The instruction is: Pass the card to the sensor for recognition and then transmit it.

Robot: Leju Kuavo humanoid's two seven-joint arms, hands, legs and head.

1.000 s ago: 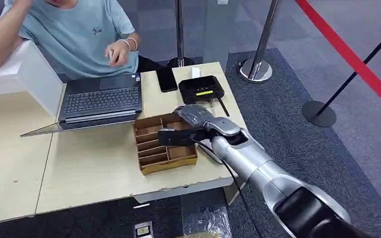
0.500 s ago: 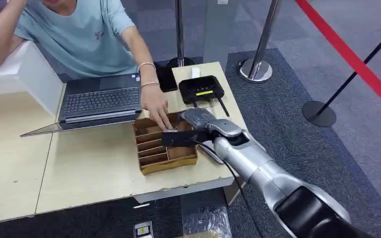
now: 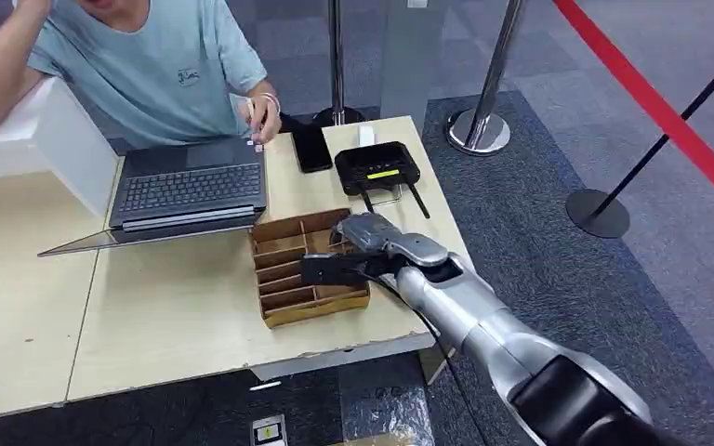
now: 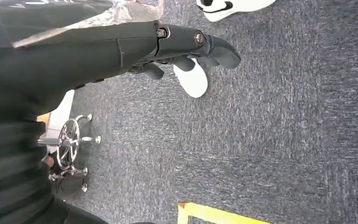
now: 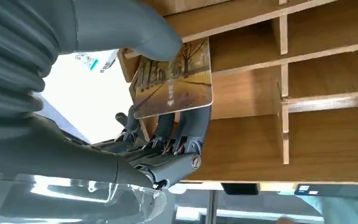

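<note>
My right hand point(image 3: 351, 256) hovers over the brown divided wooden box point(image 3: 284, 279) near the table's right end. In the right wrist view the hand point(image 5: 168, 144) pinches a card point(image 5: 175, 84) printed with autumn trees between thumb and fingers, just above the box's compartments point(image 5: 261, 93). The black sensor unit point(image 3: 377, 167) with a yellow label lies beyond the box, towards the table's far edge. My left hand point(image 4: 186, 46) hangs over grey carpet, holding nothing.
An open laptop point(image 3: 189, 190) lies left of the box, and a black phone point(image 3: 312, 149) lies beside the sensor. A person in a light blue shirt point(image 3: 149, 65) sits behind the table. Metal posts point(image 3: 480, 125) and a red belt point(image 3: 660, 102) stand to the right.
The person's hand, which reached down to the box beside my right hand half a second ago, has pulled back above the laptop. My right hand has moved slightly lower over the box.
</note>
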